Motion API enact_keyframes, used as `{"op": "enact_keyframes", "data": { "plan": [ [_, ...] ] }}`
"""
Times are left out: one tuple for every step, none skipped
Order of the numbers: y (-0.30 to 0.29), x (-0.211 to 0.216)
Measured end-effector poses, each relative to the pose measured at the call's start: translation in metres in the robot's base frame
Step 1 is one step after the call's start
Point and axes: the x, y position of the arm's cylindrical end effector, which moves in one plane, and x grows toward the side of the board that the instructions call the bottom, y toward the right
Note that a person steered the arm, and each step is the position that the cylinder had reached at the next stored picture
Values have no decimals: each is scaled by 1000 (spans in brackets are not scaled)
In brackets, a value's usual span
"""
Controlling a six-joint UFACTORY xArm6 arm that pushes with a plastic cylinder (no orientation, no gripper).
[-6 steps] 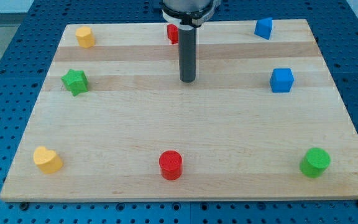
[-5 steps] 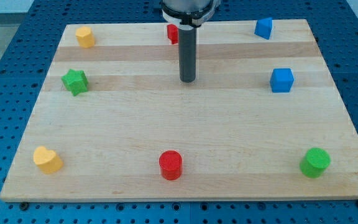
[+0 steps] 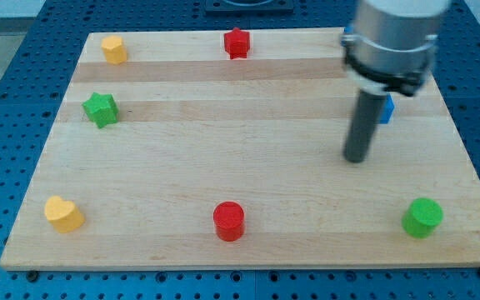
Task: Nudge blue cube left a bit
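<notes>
My arm comes down from the view's top right, its grey wrist housing blurred, and the straight dark rod hangs upright beneath it with my tip (image 3: 356, 159) resting low at the view's right.

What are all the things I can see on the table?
yellow block: one, yellow, top left corner
red star: one, red, top middle
green star: one, green, left side
yellow heart: one, yellow, bottom left
red cylinder: one, red, bottom middle
green cylinder: one, green, bottom right
blue cube: one, blue, right side, mostly hidden behind the rod
wooden board: one, light wood
my tip: one, dark, below-left of the blue cube
</notes>
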Motion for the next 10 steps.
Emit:
{"op": "enact_keyframes", "data": {
  "plan": [
    [84, -12],
    [174, -46],
    [175, -74],
    [172, -74],
    [125, -78],
    [114, -79],
    [92, -79],
    [45, -79],
    [27, -79],
    [22, -80]
  ]
}}
